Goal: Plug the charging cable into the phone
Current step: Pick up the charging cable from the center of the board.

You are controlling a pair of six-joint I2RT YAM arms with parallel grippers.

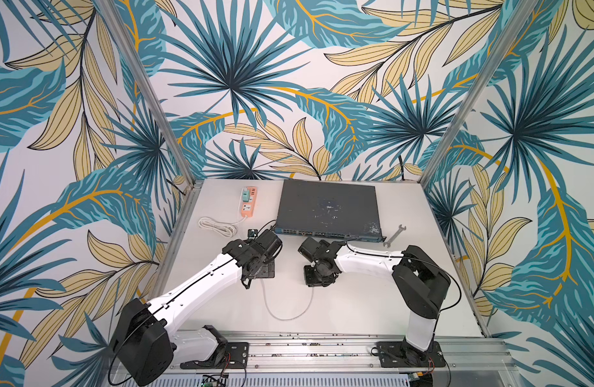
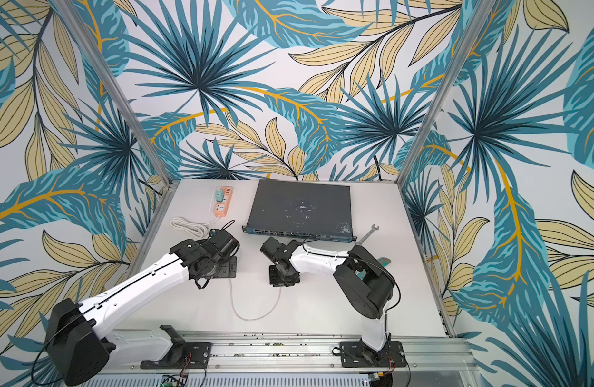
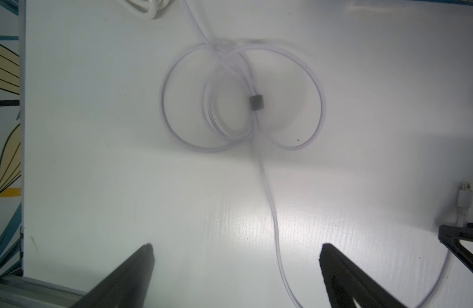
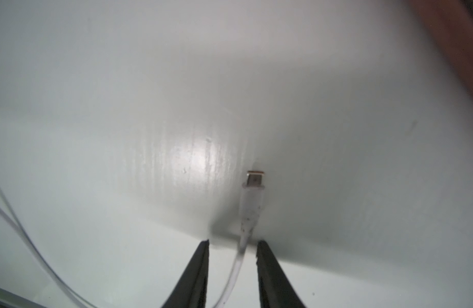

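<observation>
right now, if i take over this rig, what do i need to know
Left gripper: open wide, empty, above the table.
Right gripper: jaws open, straddling the cable just behind its plug; not pinching yet.
Cable: spare length coiled with a dark tie, plug end on the table.
Phone: not clear in any view; a blurred reddish-brown edge may be it.
Done: right gripper lined up on the cable.
Left: grip it, find the phone, plug in.
</observation>
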